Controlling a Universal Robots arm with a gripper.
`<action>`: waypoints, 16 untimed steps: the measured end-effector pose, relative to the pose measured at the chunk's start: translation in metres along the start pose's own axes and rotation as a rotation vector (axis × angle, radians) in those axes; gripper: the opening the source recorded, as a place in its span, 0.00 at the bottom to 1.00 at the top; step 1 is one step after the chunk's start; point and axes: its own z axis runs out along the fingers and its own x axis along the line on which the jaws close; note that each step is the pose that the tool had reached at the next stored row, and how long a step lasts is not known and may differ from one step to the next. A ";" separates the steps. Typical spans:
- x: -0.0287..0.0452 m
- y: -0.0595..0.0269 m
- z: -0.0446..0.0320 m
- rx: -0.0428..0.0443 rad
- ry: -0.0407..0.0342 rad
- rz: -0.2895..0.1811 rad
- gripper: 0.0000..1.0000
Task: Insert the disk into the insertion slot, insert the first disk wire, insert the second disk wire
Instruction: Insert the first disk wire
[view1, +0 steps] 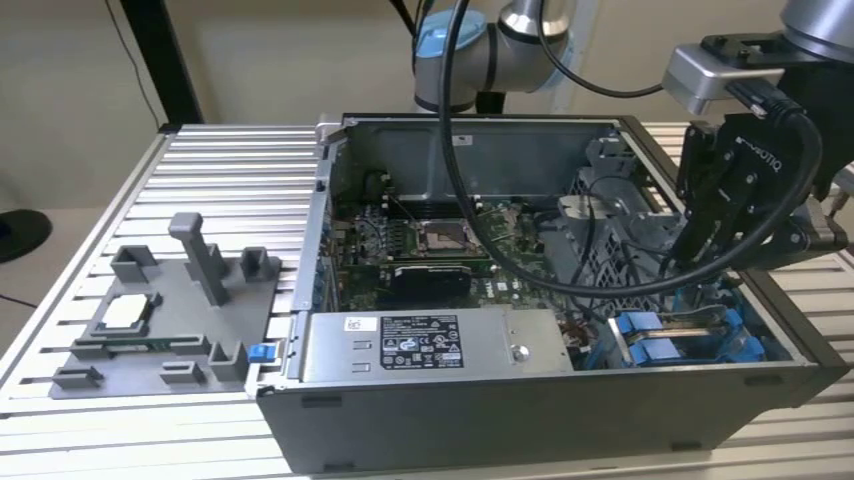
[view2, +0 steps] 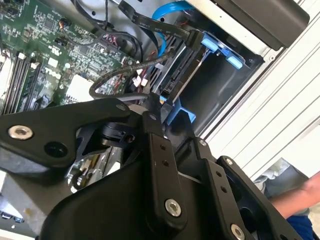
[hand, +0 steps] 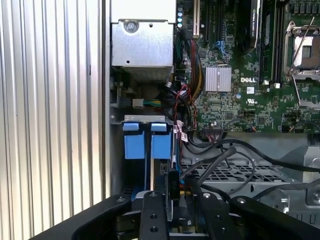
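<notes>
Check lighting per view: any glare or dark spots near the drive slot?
Exterior view: even light, no glare, insertion slot slightly shaded. Second wrist view: table washed out, slot interior near black. First wrist view: heatsink glares white, table slats bright.

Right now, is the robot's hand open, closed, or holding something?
Hand: open; it is down at the grey sheet-metal drive bay with blue plastic tabs.
</notes>
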 end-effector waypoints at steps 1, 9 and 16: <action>0.0003 0.0000 0.0000 0.0001 -0.0002 0.000 1.00; 0.0042 0.0003 0.0000 0.0030 -0.0026 -0.004 1.00; 0.0061 0.0039 -0.0004 0.0252 -0.0365 -0.005 1.00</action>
